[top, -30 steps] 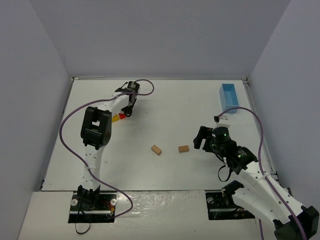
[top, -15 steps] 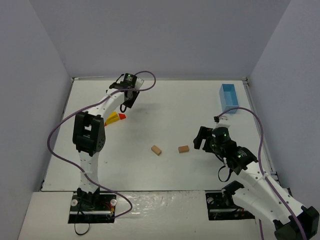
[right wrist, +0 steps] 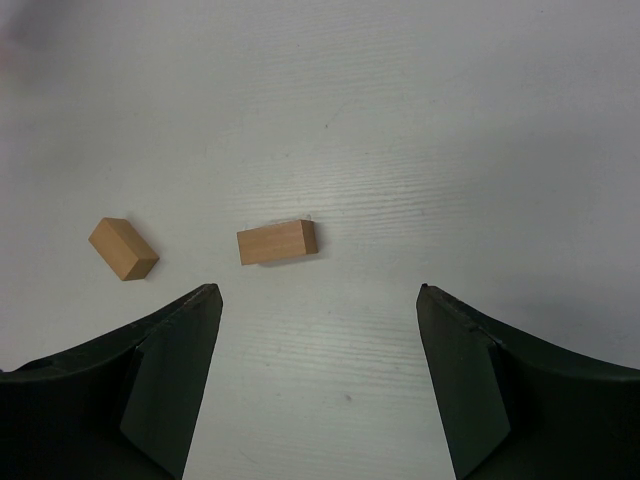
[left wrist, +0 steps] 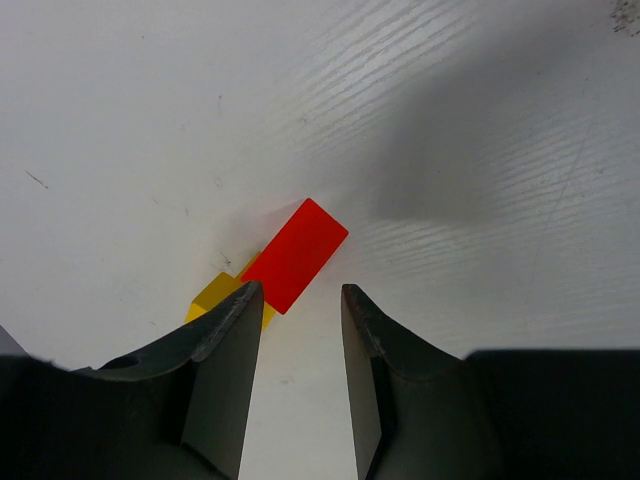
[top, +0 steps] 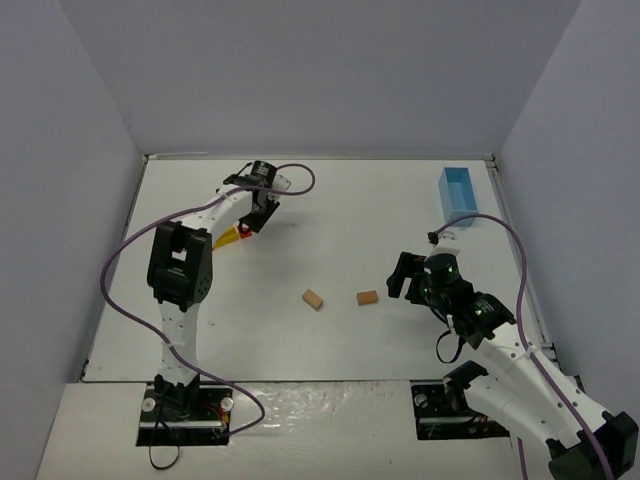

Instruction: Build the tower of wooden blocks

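While the left claw [left wrist: 298, 292] hangs part-spread and empty over the red block [left wrist: 295, 255], which touches a yellow piece [left wrist: 215, 297] at far left, no tower stands yet; this looks like a first pick. Next it must drop and straddle the red block squarely. Right claw [right wrist: 318, 295], wide and empty, hangs above two tan blocks [right wrist: 277, 242]. White worktop [top: 340, 200], grey walls [top: 300, 80], blue box [top: 458, 195].

left arm [top: 178, 318] / right arm [top: 520, 385]: white tubular links, chunky black joint housings | purple cable [top: 103, 288]: one per arm, loose loops from base to wrist | base plates [top: 205, 425]: black | fingers [left wrist: 215, 380]: dark grey, matte, flat-faced wedges, pale worn edges
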Robot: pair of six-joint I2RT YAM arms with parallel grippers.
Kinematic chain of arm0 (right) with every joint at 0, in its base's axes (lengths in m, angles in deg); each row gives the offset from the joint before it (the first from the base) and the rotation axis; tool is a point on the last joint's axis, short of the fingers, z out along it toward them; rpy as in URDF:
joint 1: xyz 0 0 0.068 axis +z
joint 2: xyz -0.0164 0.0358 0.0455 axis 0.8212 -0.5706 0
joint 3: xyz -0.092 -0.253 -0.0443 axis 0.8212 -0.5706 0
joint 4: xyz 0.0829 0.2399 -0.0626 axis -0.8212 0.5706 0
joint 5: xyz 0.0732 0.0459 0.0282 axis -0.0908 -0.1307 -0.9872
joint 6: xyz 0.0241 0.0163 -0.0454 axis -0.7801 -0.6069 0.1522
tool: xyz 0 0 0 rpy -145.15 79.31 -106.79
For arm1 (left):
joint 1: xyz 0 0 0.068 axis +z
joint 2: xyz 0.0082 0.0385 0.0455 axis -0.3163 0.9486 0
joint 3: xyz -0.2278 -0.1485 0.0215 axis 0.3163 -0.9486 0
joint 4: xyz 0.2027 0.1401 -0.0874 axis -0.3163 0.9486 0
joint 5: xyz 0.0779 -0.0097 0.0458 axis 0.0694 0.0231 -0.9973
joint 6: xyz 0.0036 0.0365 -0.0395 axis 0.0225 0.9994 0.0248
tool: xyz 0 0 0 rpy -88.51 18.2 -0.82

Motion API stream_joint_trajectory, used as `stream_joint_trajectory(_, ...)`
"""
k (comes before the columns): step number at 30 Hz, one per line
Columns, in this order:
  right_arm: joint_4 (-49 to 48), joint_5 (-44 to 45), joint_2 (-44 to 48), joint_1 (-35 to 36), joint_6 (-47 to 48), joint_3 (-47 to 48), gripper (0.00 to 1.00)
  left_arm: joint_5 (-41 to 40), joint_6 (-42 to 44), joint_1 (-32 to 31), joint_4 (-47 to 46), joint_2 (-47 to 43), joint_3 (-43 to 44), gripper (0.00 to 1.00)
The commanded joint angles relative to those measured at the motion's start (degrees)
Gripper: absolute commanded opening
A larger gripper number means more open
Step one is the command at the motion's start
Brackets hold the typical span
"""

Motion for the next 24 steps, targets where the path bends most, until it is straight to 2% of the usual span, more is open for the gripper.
stream_joint_trajectory(1, -3.05, -0.15, -0.5, -0.1, 0.67, 0.15, 0.76, -2.85, 0.85, -0.98, -0.29, 0.12, 2.36, 0.34)
stream_joint_trajectory(12, -3.07, -0.4, -0.95, -0.1, 0.84, 0.13, 0.76, -8.73, -0.31, -1.85, -4.33, 1.03, 0.14, 0.34)
stream_joint_trajectory(24, -3.36, -1.08, -1.3, -0.1, 1.01, -0.11, 0.77, -10.06, 0.5, -1.85, -5.55, 1.88, -0.32, 0.34)
